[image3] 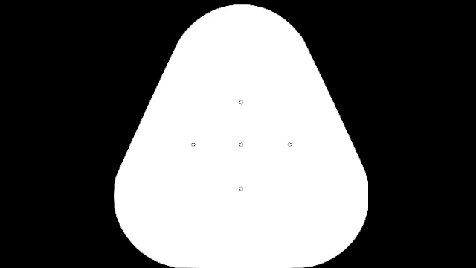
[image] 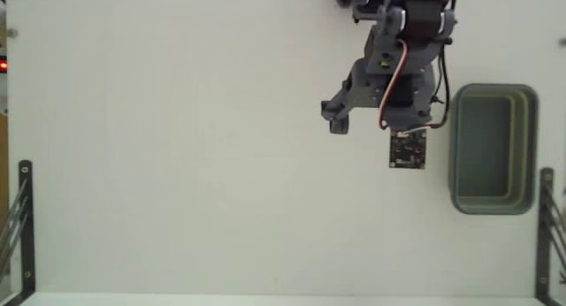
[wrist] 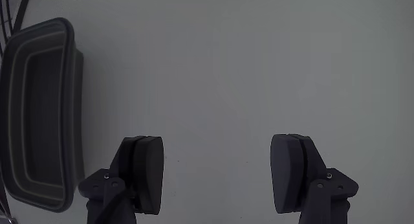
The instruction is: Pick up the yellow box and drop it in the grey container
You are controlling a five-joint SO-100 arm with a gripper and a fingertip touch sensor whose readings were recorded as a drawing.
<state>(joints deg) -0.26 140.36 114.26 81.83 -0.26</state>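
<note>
The yellow box shows in neither view. The grey container stands at the right of the white table in the fixed view, and what shows of its inside looks bare. In the wrist view the grey container lies at the left edge. My gripper is open, its two dark fingers wide apart with only bare table between them. In the fixed view the arm reaches down from the top edge, just left of the container.
Black metal brackets stand at the lower left and lower right of the table in the fixed view. A small red light glows at the left edge. The white table surface stretches to the left of the arm.
</note>
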